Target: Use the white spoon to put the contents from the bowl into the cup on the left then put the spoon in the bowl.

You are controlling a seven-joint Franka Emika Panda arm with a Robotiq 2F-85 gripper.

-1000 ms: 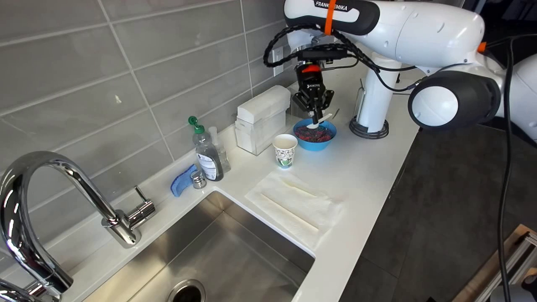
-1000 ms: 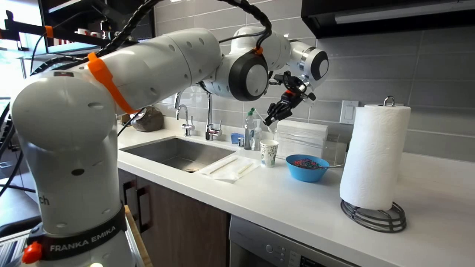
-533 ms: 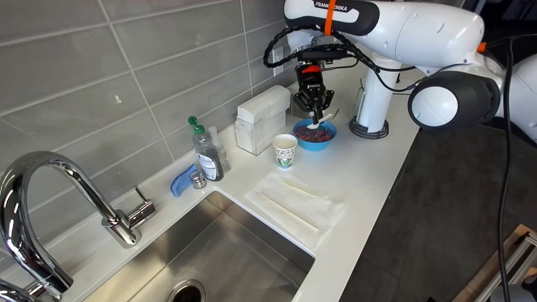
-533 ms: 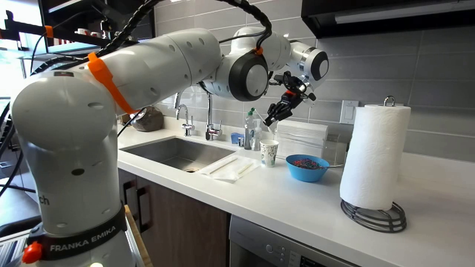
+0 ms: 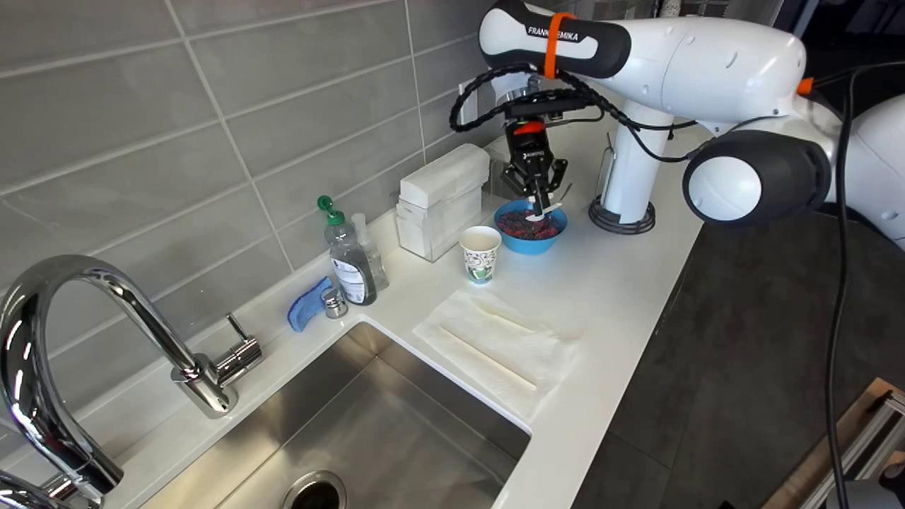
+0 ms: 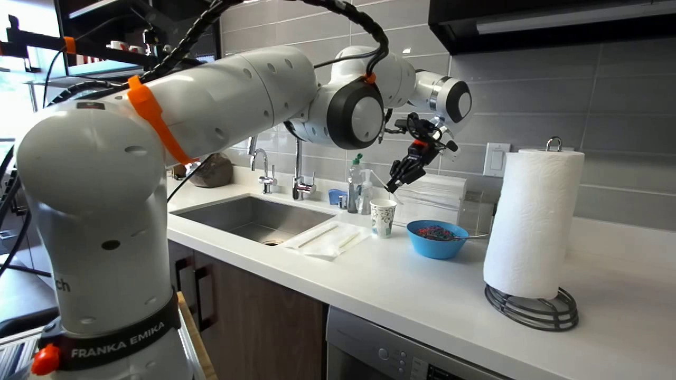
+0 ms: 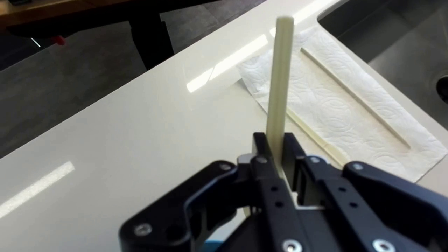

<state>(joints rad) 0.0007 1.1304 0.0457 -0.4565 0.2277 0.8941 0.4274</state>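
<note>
I have the white spoon (image 7: 280, 84) pinched in the jaws — up in the air near the cup (image 6: 383, 219). The bowl (image 6: 436, 248), contents (image 6: 435, 233) inside, stands just beside the cup.

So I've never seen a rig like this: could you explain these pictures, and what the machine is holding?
The machine is a jointed white robot arm ending in a black two-fingered hand. Two cameras stand outside it, viewing the same white counter from different places; a third sits on its wrist, so the hand shows at the bottom of that view.

On the counter stand a round bright-blue bowl of small red and blue bits and a small white cup with green print. Nearby, two thin pale sticks lie on a white paper-towel sheet beside a stainless-steel sink.

The hand is shut on the handle of a slim white spoon, holding it up off the counter. What the bits are, I can't tell.
</note>
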